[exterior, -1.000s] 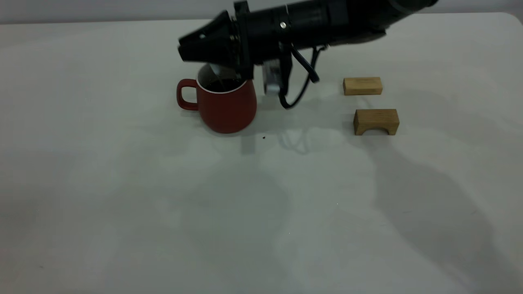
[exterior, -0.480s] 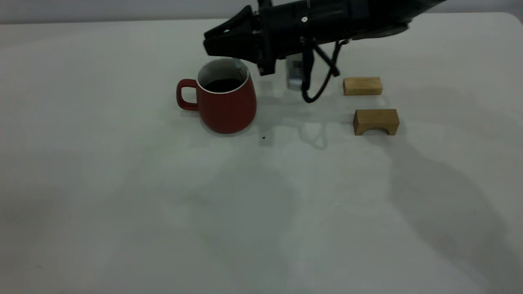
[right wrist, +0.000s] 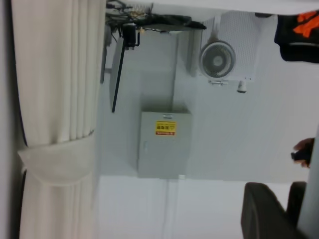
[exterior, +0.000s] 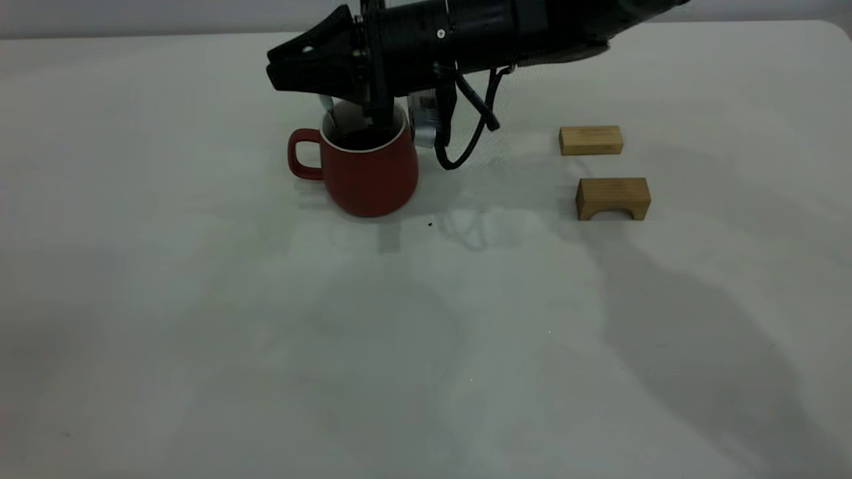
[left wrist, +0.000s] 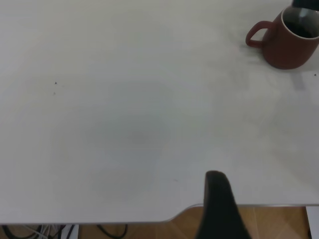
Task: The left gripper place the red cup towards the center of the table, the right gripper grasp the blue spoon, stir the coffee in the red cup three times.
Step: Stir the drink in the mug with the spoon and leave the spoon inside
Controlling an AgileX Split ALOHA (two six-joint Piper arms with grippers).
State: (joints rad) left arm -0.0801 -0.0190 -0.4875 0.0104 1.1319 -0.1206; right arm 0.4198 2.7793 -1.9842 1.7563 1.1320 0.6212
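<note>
Stirring step: right end effector (exterior: 293,63) above red cup (exterior: 369,169) near the surface's (exterior: 200,299) far edge, seemingly clamped on blue spoon (exterior: 327,106); next, circling through coffee (exterior: 363,138).

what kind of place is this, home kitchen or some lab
Most likely a lab or workshop: a plain table with only a red cup and wooden blocks, plus a wall fan and grey electrical box.

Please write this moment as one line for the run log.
phase: stirring | right gripper: above dark red ceramic mug, spoon dipping in | left gripper: parked at table edge
</note>
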